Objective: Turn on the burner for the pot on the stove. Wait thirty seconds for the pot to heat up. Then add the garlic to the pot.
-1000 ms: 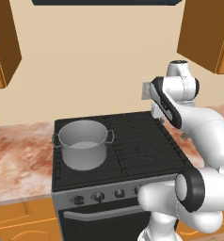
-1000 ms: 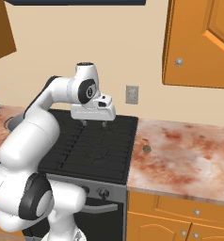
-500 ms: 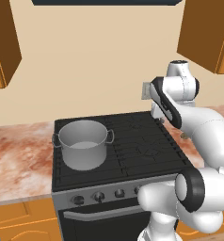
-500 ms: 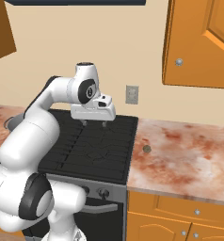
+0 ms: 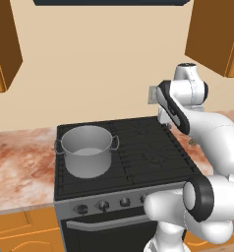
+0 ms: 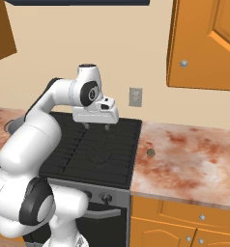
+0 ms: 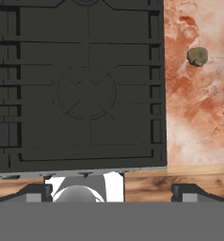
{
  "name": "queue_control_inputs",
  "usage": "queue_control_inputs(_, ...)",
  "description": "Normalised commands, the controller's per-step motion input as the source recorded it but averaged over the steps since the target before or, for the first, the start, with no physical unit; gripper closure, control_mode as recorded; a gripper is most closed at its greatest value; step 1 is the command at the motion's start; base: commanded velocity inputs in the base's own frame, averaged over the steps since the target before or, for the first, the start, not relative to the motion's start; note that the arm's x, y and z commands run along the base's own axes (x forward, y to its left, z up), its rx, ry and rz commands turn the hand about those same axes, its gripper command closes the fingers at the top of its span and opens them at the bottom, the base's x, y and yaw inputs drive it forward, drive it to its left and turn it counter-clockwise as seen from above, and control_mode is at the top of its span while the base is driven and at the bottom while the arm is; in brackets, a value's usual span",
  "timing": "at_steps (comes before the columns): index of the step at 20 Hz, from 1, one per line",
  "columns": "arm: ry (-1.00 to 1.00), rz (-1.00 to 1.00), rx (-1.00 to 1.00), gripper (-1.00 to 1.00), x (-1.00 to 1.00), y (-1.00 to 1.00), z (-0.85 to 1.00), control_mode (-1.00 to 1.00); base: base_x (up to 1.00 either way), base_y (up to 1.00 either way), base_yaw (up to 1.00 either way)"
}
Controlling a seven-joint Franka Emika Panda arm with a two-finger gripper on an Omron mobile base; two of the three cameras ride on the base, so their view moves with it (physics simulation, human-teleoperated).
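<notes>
**Operator:** On the far wall side of the kitchen I see the stove [image 5: 133,157] set between two stretches of mottled red-brown counter [image 6: 194,159], orange cabinets [image 6: 204,43] above. Black grates, a row of dark knobs [image 5: 125,202] along the grey front.

**Second:** Pot?

**Operator:** The pot [image 5: 86,150] stands upright on the stove's left side, over the front-left burner as the left base view gives it. Two loop handles at the rim. I cannot tell whether anything is inside.

**Second:** Tool state?

**Operator:** The gripper [image 6: 96,126] hangs above the right half of the cooktop, pointing down, its fingers wide apart with nothing between them.

**Second:** Garlic?

**Operator:** The garlic [image 7: 197,56] lies on the counter right of the stove, near its edge, well apart from the pot. It also shows as a small grey-tan bulb in the right base view [image 6: 150,153].
</notes>
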Motion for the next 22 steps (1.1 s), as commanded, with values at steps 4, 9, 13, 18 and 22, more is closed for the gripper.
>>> queue_control_inputs(4, 0.0, 0.0, 0.0, -1.0, 0.0, 0.0, 0.0, -1.0, 0.0, 0.0, 0.0)
queue_control_inputs(9, 0.0, 0.0, 0.0, -1.0, 0.0, 0.0, 0.0, -1.0, 0.0, 0.0, 0.0)
queue_control_inputs(13, 0.0, 0.0, 0.0, -1.0, 0.0, 0.0, 0.0, -1.0, 0.0, 0.0, 0.0)
queue_control_inputs(18, 0.0, 0.0, 0.0, -1.0, 0.0, 0.0, 0.0, -1.0, 0.0, 0.0, 0.0)
queue_control_inputs(22, 0.0, 0.0, 0.0, -1.0, 0.0, 0.0, 0.0, -1.0, 0.0, 0.0, 0.0)
